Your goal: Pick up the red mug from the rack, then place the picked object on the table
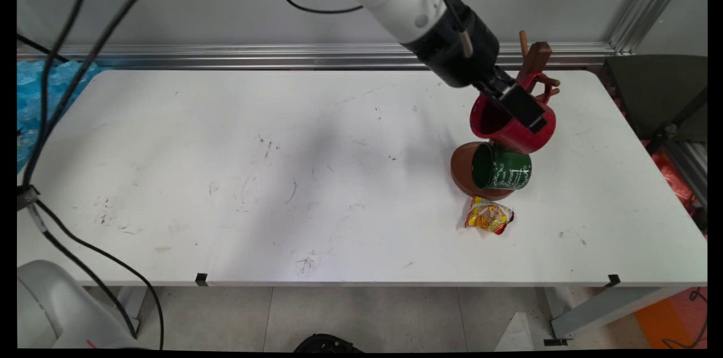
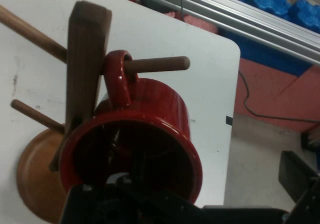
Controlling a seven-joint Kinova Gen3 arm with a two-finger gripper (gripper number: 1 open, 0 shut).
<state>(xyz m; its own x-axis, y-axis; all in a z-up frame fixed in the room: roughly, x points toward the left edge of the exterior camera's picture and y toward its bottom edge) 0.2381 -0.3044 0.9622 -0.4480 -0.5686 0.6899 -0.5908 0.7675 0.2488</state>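
Observation:
My gripper (image 1: 525,109) is open at the wall of a red mug (image 1: 508,133), one finger inside the rim. The mug hangs tilted, mouth toward the left. In the hand view the red mug (image 2: 165,119) fills the middle and its handle (image 2: 117,77) is looped over a peg (image 2: 160,64) of the wooden mug tree (image 2: 87,59). The tree's post (image 1: 536,59) rises behind the mug, and its round base (image 1: 460,169) stands on the table. A green mug (image 1: 505,169) hangs lower on the tree, just under the red one.
A yellow and red snack packet (image 1: 488,215) lies on the table in front of the tree's base. The table's right edge (image 1: 649,177) is close by, with a dark chair (image 1: 661,87) beyond it. Black cables (image 1: 56,92) hang at the left.

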